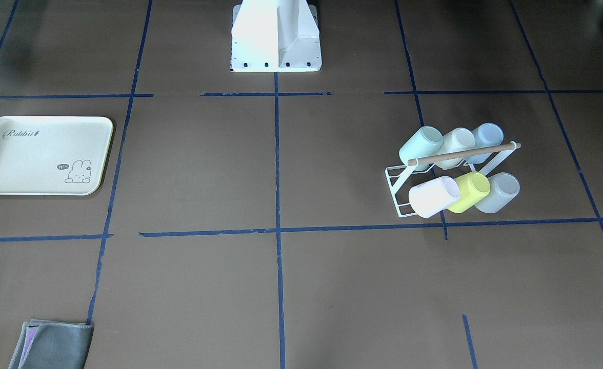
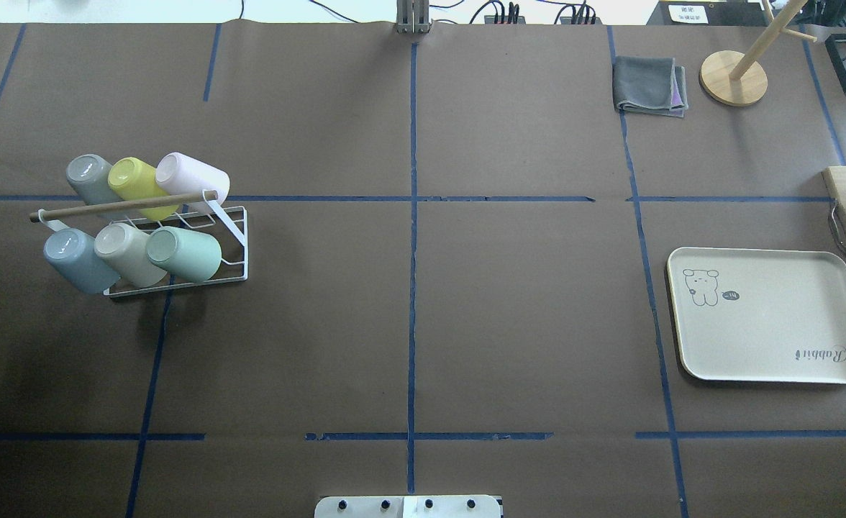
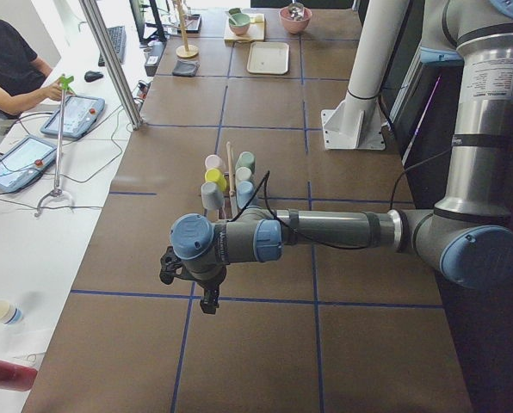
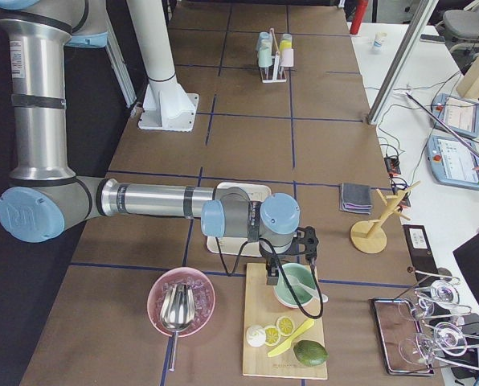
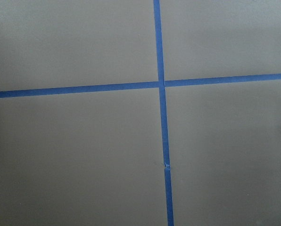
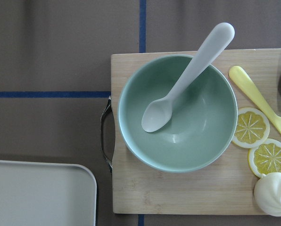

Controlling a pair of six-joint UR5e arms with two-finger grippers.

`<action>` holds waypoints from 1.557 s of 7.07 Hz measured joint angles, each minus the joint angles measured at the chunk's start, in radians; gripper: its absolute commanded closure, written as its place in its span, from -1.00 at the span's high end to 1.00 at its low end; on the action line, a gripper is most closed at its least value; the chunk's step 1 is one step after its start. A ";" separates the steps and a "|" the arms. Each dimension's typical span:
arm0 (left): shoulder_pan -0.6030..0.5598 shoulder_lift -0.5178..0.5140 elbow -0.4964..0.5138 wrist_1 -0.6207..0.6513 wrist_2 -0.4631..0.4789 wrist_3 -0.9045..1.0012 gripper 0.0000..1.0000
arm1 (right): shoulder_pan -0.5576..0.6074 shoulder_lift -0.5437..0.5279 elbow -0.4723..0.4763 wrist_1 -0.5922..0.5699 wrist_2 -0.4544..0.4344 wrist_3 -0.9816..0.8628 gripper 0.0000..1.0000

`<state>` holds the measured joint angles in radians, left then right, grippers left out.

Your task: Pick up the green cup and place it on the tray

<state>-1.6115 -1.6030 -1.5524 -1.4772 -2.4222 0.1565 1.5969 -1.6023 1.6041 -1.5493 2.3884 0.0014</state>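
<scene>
- green cup [image 2: 185, 253]: tilted, base end up, on the end peg of the wire rack [image 2: 245, 244], with the cream cup [image 2: 129, 253] tight against one side. It is well beyond the left gripper [image 3: 208, 301] and far across the table from the right gripper [image 4: 308, 253].
- Likely light, stiff plastic; smooth and tapered, so slip risk. Pinch across the body near the free base and draw it off along the peg.
- tray [image 2: 768, 331]: just beside the right gripper.
- Both grippers are wide open; wrist views show no fingers. Peg inside the cup is hidden.

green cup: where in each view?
Front-facing: green cup right half, upper row, left end.
Overhead: green cup left side, lower row, right end.
Exterior left: green cup centre, right row, far end.
Exterior right: green cup top centre, left row, near end.
Wrist views: absent.
Landmark: wooden rod.
</scene>
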 measured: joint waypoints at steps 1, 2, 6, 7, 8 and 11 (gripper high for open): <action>0.000 0.000 0.000 0.000 0.000 0.000 1.00 | 0.000 0.002 0.000 0.000 0.000 0.000 1.00; 0.000 0.000 0.000 0.000 0.000 0.000 1.00 | 0.000 0.005 0.000 -0.001 0.000 0.002 1.00; 0.001 -0.001 -0.003 -0.001 0.000 -0.001 1.00 | 0.000 0.007 -0.002 -0.001 0.000 0.003 1.00; 0.001 -0.001 -0.007 0.000 0.000 -0.002 1.00 | -0.002 0.008 -0.001 0.000 0.000 0.003 1.00; 0.001 0.000 -0.014 0.000 0.000 -0.003 1.00 | -0.005 0.009 -0.001 0.000 -0.001 0.003 1.00; 0.000 0.007 -0.047 0.000 0.001 -0.019 1.00 | -0.029 0.064 0.010 -0.012 0.004 0.012 1.00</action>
<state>-1.6120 -1.5965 -1.5995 -1.4772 -2.4211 0.1379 1.5677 -1.5385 1.6139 -1.5610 2.3924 0.0130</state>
